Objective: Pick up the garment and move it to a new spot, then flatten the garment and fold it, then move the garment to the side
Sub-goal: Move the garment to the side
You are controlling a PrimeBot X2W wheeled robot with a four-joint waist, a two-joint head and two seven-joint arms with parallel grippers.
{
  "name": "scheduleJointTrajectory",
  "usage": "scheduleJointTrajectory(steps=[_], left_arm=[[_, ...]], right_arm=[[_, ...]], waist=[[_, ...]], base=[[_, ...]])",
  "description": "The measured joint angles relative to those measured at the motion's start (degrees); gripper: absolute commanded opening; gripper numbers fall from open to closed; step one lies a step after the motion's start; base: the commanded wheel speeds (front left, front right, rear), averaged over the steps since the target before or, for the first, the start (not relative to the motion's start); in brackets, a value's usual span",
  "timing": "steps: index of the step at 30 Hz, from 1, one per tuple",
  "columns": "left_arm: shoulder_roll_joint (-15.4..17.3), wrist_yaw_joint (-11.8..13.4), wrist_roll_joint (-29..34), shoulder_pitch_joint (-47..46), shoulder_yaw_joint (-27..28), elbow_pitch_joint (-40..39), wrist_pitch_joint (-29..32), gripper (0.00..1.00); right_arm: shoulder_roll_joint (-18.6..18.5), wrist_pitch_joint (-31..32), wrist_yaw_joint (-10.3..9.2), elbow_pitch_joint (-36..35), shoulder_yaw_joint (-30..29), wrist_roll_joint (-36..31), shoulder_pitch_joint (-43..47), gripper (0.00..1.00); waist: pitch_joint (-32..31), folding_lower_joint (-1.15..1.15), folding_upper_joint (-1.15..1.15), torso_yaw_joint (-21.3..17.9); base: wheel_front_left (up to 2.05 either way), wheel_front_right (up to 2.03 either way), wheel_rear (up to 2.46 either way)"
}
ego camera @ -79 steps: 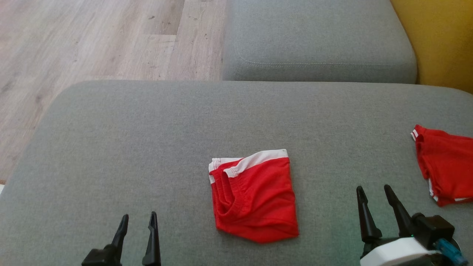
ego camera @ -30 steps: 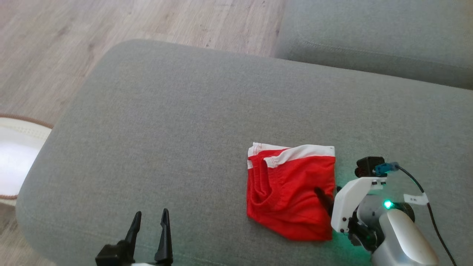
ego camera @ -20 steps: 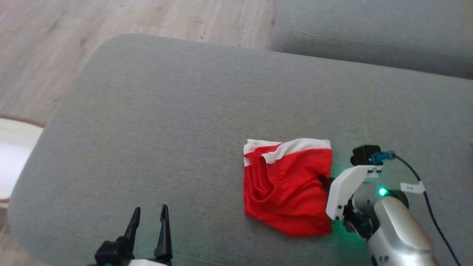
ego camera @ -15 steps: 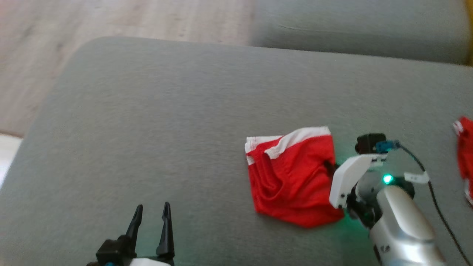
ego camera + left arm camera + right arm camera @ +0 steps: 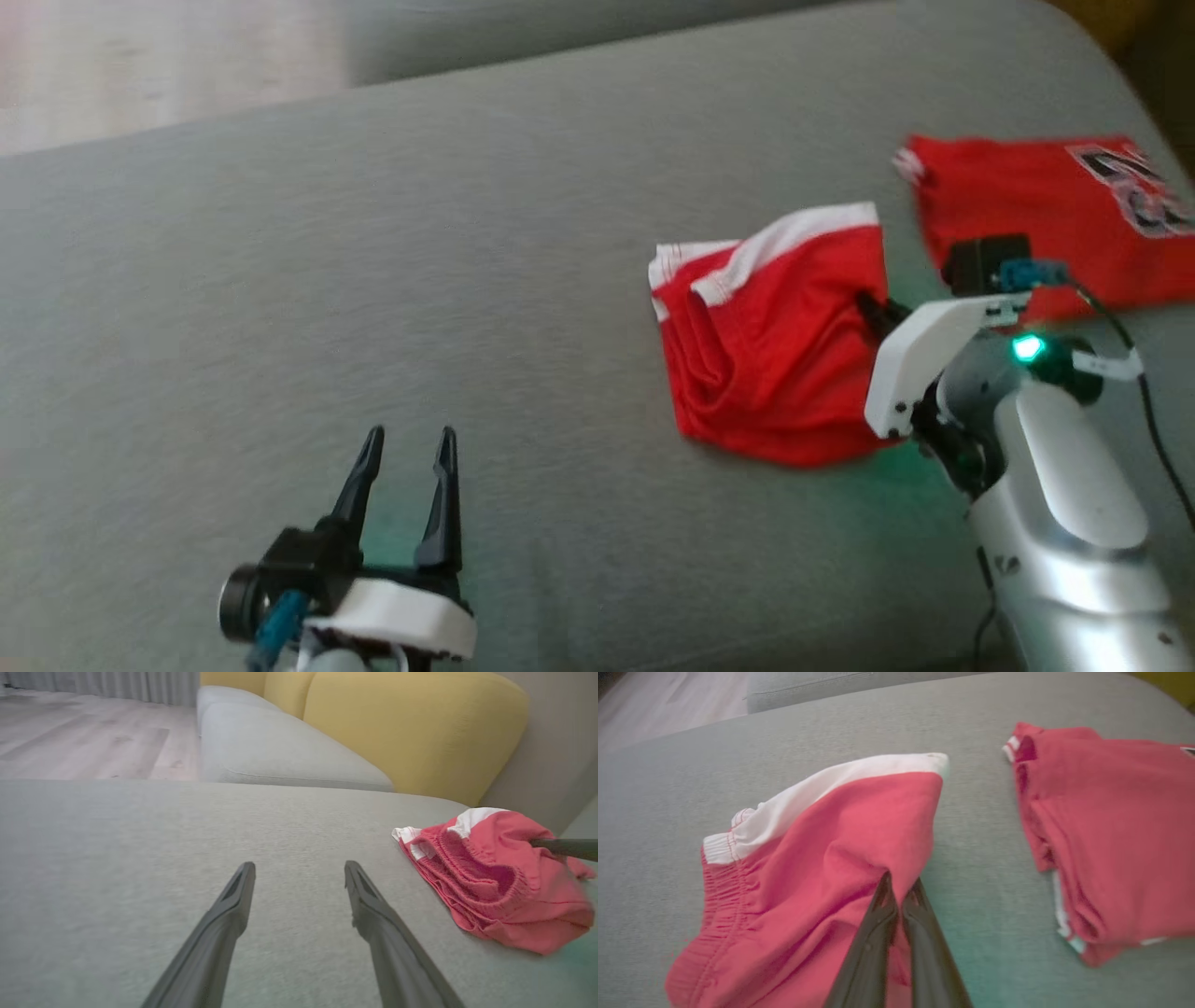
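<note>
The garment (image 5: 770,345) is a folded pair of red shorts with a white side stripe, lying on the grey sofa cushion (image 5: 373,261). My right gripper (image 5: 870,308) is shut on the garment's right edge. In the right wrist view the fingertips (image 5: 901,882) pinch the red fabric of the garment (image 5: 817,858), which bunches and rises around them. My left gripper (image 5: 406,457) hovers open over bare cushion, well to the left of the garment. In the left wrist view the left gripper (image 5: 299,872) has nothing between its fingers, and the garment (image 5: 490,877) lies off to the right.
A second red garment (image 5: 1027,201) lies flat just to the right of the held one, close behind my right wrist; it is also in the right wrist view (image 5: 1106,826). Yellow backrests (image 5: 406,728) and another grey seat (image 5: 280,751) stand beyond. Wooden floor (image 5: 140,65) borders the cushion's far left.
My right gripper has shut on the garment's right edge, and the fabric there has puckered and lifted. The head camera has swung right, bringing more of the second red garment into view. The left gripper stays open.
</note>
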Motion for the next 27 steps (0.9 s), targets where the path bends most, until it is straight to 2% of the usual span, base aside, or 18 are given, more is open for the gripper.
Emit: scheduleJointTrajectory(steps=[7,12,16,21,27], left_arm=[[1.38,-0.13,1.08,-1.81,-0.38,-0.68,1.91,1.0],[1.54,-0.13,1.26,-2.92,-1.16,-1.22,2.66,1.0],[1.78,-0.04,1.27,-3.18,-1.57,-1.6,3.18,1.0],[2.04,0.38,1.27,-3.18,-1.54,-1.98,3.16,1.0],[2.33,0.88,1.27,-3.16,-1.49,-2.38,3.16,1.0]], right_arm=[[-0.98,0.03,0.0,-1.74,2.61,0.18,-1.14,0.0],[-1.02,-1.24,0.0,-1.58,4.34,0.6,-3.38,0.0],[-1.83,-1.29,0.0,-1.27,5.19,0.59,-6.61,0.0],[-5.1,-1.11,0.0,-0.75,4.82,0.59,-9.22,0.0],[-11.71,0.3,0.0,1.59,1.25,0.59,-13.06,0.0]], waist=[[3.52,0.0,0.0,-9.06],[6.09,0.01,0.0,-11.92],[6.4,0.0,0.0,-10.97],[6.11,0.0,0.0,-8.79],[6.49,-0.01,0.0,-4.87]], base=[[0.0,0.0,0.0],[0.0,0.0,0.0],[0.0,0.0,0.0],[0.0,0.0,0.0],[0.0,0.0,0.0]])
